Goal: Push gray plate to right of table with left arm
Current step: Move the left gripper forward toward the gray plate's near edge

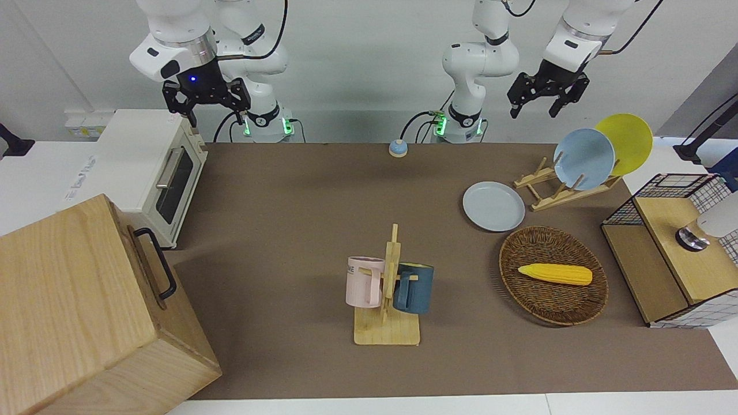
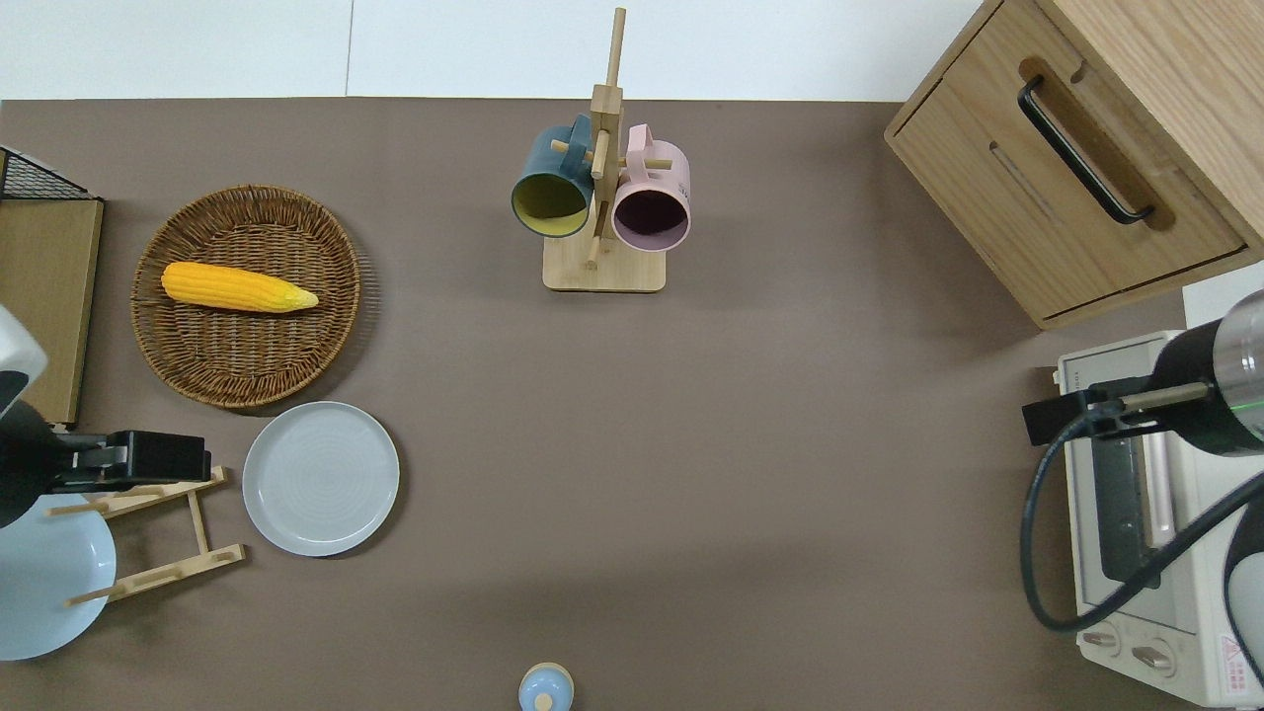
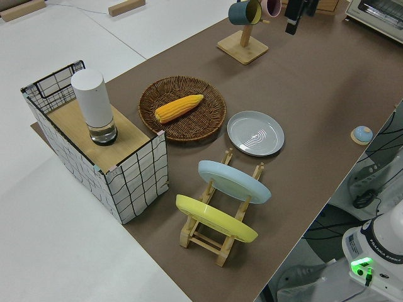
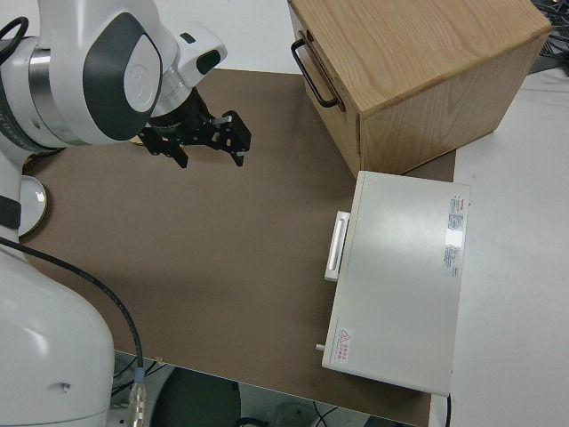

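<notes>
The gray plate [image 1: 493,206] lies flat on the brown table [image 1: 277,242], toward the left arm's end. It shows in the overhead view [image 2: 321,478] and in the left side view [image 3: 255,133]. It sits between the wicker basket and the wooden dish rack. My left gripper [image 1: 536,106] is open and empty, up in the air. In the overhead view [image 2: 168,457] it hangs over the dish rack, beside the plate and apart from it. It also shows in the left side view [image 3: 293,24]. My right gripper [image 1: 206,104] is parked and open.
A wicker basket [image 1: 576,305] holds a corn cob [image 1: 555,274]. The dish rack [image 1: 562,193] holds a sky-blue plate [image 1: 584,158] and a yellow plate [image 1: 628,135]. A mug tree [image 1: 389,288], a toaster oven [image 1: 155,173], a wooden cabinet [image 1: 86,311], a wire crate [image 1: 674,248] and a small blue knob [image 1: 398,148] stand around.
</notes>
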Robot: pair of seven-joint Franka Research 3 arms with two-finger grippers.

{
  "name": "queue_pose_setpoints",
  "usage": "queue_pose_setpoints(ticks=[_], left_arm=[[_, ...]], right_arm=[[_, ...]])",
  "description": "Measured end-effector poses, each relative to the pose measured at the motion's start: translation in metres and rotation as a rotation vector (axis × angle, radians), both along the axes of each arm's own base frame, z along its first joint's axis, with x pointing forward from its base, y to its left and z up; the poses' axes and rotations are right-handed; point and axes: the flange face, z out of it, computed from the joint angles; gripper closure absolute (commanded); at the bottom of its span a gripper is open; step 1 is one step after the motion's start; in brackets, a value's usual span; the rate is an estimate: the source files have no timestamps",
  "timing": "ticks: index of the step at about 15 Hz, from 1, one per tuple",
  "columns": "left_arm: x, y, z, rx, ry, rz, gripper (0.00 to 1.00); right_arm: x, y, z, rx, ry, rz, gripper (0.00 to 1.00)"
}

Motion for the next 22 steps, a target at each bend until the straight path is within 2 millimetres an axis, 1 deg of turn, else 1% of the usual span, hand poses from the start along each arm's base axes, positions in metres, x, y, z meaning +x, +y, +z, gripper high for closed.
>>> queue_pose_setpoints(ticks=[6,8,10,13,15,22], left_arm=[[-0.007,0.000,0.006,0.001,-0.001,-0.002,0.00],[-0.010,0.003,0.006,0.002,0.002,0.004,0.00],[-0.010,0.012,-0.002,0.021,0.015,0.017,0.00],[-0.004,0.021,-0.023,0.026,0.020,0.031,0.01],[-0.002,0.025,-0.031,0.024,0.020,0.038,0.01],[0.001,0.026,-0.036,0.023,0.005,0.040,0.01]], right_arm=[[0.000,0.000,0.000,0.000,0.000,0.000,0.005],[0.000,0.000,0.000,0.000,0.000,0.000,0.005],[0.000,0.000,0.000,0.000,0.000,0.000,0.005],[0.000,0.000,0.000,0.000,0.000,0.000,0.005],[0.000,0.000,0.000,0.000,0.000,0.000,0.005],[0.000,0.000,0.000,0.000,0.000,0.000,0.005]])
